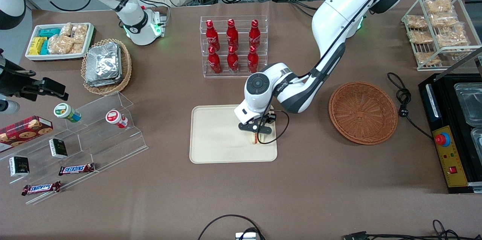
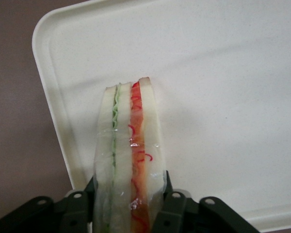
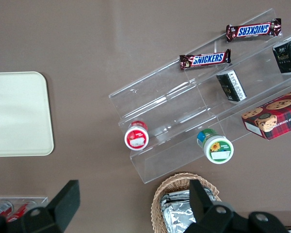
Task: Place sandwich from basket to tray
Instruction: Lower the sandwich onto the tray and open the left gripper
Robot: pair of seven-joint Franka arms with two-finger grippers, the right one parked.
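Note:
My left gripper [image 1: 258, 131] hangs low over the cream tray [image 1: 214, 138], near the tray's short side toward the working arm's end. It is shut on the sandwich [image 1: 256, 139], a white-bread wedge held on edge. In the left wrist view the sandwich [image 2: 131, 155] shows its green and red filling lines, and the black fingers [image 2: 170, 201] press both bread faces, with the gripper [image 2: 129, 189] over the tray [image 2: 223, 97]. I cannot tell whether the sandwich touches the tray. The reddish-brown wicker basket [image 1: 362, 113] lies empty beside the tray, toward the working arm's end.
A clear rack of red bottles [image 1: 233, 46] stands farther from the front camera than the tray. A stepped acrylic display [image 1: 94, 131] with snacks lies toward the parked arm's end. A black machine [image 1: 452, 131] and a cable [image 1: 404, 97] lie past the basket.

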